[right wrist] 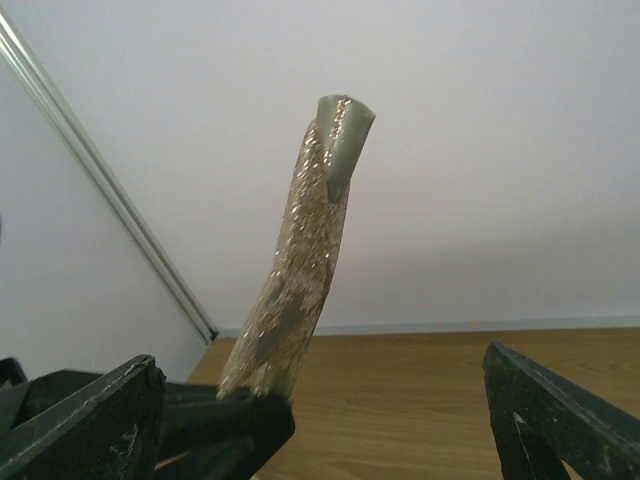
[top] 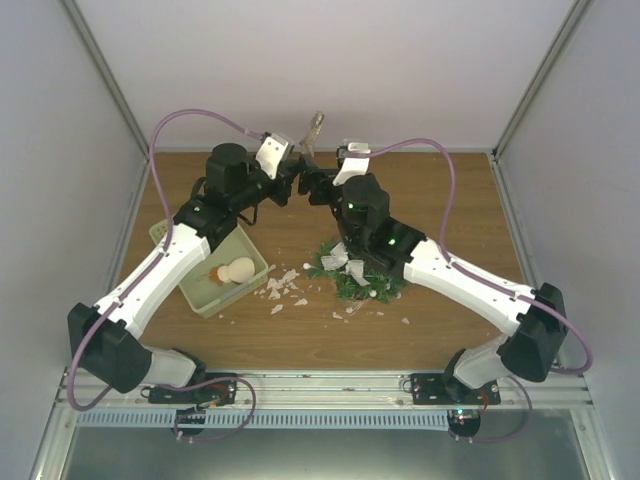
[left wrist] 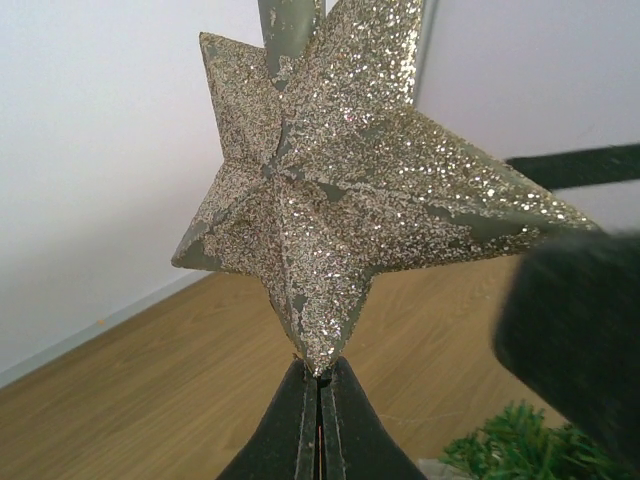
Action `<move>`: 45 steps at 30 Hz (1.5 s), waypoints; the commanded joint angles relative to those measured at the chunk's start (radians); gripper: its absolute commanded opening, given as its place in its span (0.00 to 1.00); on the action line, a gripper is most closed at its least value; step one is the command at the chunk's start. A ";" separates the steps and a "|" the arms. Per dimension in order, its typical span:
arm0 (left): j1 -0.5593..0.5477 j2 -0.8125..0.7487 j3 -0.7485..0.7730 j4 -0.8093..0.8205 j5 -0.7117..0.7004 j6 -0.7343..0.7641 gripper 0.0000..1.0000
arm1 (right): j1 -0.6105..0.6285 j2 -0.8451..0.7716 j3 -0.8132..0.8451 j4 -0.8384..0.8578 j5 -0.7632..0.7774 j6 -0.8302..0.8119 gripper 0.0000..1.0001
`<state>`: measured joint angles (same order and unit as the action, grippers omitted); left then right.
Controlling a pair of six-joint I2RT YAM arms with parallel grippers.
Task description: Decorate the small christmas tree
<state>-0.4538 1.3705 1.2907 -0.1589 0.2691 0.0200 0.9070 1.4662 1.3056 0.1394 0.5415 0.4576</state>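
My left pincer [left wrist: 322, 395] was clamped shut on one point of the glittered gold star [left wrist: 320, 200], holding it up above the far edge of the tabletop [top: 440, 200]. The star's hollow stem [right wrist: 345, 120] pointed upward. I judged that to be the wrong way round for seating it on a treetop. That would explain why my right pincer [right wrist: 322, 400] stood beside it with its jaws spread wide and another of the star's points between them, as if ready to take the star over and turn it.

The small christmas tree [top: 355, 272] sat near the middle of the tabletop, a little toward the near edge, and my right forearm [top: 400, 245] hid part of it. I could not tell whether it was standing upright. Pale bits showed among its branches.

White scraps [top: 283, 285] lay scattered just left of the tree. Further left sat the pale green tray [top: 165, 232], holding a cream ornament [top: 240, 269] with something orange beside it.

My right arm crossing over the tree looked like the main obstacle. It would have to clear away before the star could come down onto the top.
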 commanded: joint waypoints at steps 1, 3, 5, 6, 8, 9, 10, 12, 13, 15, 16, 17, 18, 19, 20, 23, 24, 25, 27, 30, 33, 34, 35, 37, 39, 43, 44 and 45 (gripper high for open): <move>0.002 -0.041 0.007 0.007 0.101 0.024 0.00 | -0.017 -0.023 0.003 0.015 0.014 -0.007 0.86; 0.003 -0.043 0.012 0.001 0.114 0.023 0.00 | -0.023 -0.020 0.004 0.011 0.014 -0.007 0.86; 0.003 -0.046 0.019 -0.008 0.127 0.023 0.00 | -0.029 -0.018 0.004 0.012 0.014 -0.006 0.86; 0.003 -0.048 0.022 -0.011 0.135 0.023 0.00 | -0.030 -0.016 0.004 0.013 0.013 -0.005 0.86; 0.002 -0.050 0.026 -0.015 0.143 0.023 0.00 | -0.034 -0.014 0.006 0.017 0.013 -0.008 0.86; 0.003 -0.051 0.025 -0.016 0.144 0.023 0.00 | -0.035 -0.011 0.007 0.018 0.013 -0.009 0.86; 0.003 -0.052 0.024 -0.017 0.144 0.024 0.00 | -0.037 -0.009 0.010 0.018 0.013 -0.011 0.85; 0.003 -0.053 0.024 -0.019 0.147 0.026 0.00 | -0.040 -0.004 0.015 0.017 0.013 -0.016 0.84; 0.002 -0.053 0.025 -0.019 0.150 0.026 0.00 | -0.040 0.000 0.018 0.015 0.014 -0.017 0.83; 0.001 -0.051 0.028 -0.018 0.160 0.023 0.00 | -0.044 0.007 0.025 0.006 0.015 -0.020 0.76; 0.000 -0.051 0.031 -0.019 0.162 0.022 0.00 | -0.047 0.011 0.029 0.001 0.015 -0.020 0.73; -0.001 -0.050 0.034 -0.019 0.163 0.023 0.00 | -0.047 0.016 0.033 -0.005 0.014 -0.020 0.70; -0.002 -0.049 0.036 -0.020 0.163 0.023 0.00 | -0.049 0.021 0.038 -0.009 0.015 -0.019 0.68; -0.003 -0.047 0.039 -0.022 0.163 0.023 0.00 | -0.051 0.025 0.040 -0.015 0.013 -0.020 0.65; -0.005 -0.047 0.041 -0.022 0.161 0.024 0.00 | -0.052 0.030 0.042 -0.018 0.010 -0.019 0.63; -0.009 -0.044 0.043 -0.021 0.153 0.024 0.00 | -0.054 0.037 0.046 -0.020 0.005 -0.017 0.57; -0.009 -0.044 0.044 -0.021 0.153 0.026 0.01 | -0.053 0.038 0.047 -0.018 0.002 -0.017 0.55; -0.011 -0.044 0.045 -0.022 0.154 0.026 0.02 | -0.055 0.039 0.047 -0.018 0.001 -0.018 0.52; -0.011 -0.042 0.045 -0.022 0.156 0.027 0.04 | -0.055 0.039 0.049 -0.017 0.000 -0.021 0.48; -0.013 -0.041 0.046 -0.022 0.161 0.030 0.10 | -0.056 0.036 0.049 -0.017 0.004 -0.029 0.42; -0.013 -0.039 0.045 -0.022 0.169 0.037 0.11 | -0.057 0.035 0.047 -0.014 0.004 -0.038 0.30; -0.013 -0.039 0.045 -0.022 0.168 0.037 0.11 | -0.057 0.034 0.047 -0.013 0.003 -0.042 0.25; -0.013 -0.039 0.045 -0.022 0.172 0.037 0.09 | -0.058 0.033 0.046 -0.010 0.001 -0.045 0.19; -0.013 -0.038 0.045 -0.022 0.177 0.040 0.07 | -0.057 0.033 0.044 -0.008 -0.003 -0.051 0.12; -0.013 -0.038 0.044 -0.022 0.179 0.040 0.06 | -0.057 0.030 0.043 -0.006 -0.003 -0.057 0.08; -0.013 -0.037 0.045 -0.023 0.179 0.047 0.06 | -0.059 0.024 0.037 0.001 -0.003 -0.071 0.04; -0.013 -0.036 0.049 -0.028 0.175 0.055 0.09 | -0.059 0.019 0.037 0.001 -0.005 -0.078 0.04; -0.013 -0.037 0.058 -0.035 0.167 0.068 0.12 | -0.059 0.015 0.038 -0.002 -0.010 -0.086 0.04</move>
<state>-0.4583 1.3464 1.3102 -0.2176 0.4324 0.0578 0.8524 1.4887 1.3346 0.1211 0.5182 0.3973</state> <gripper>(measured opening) 0.072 0.070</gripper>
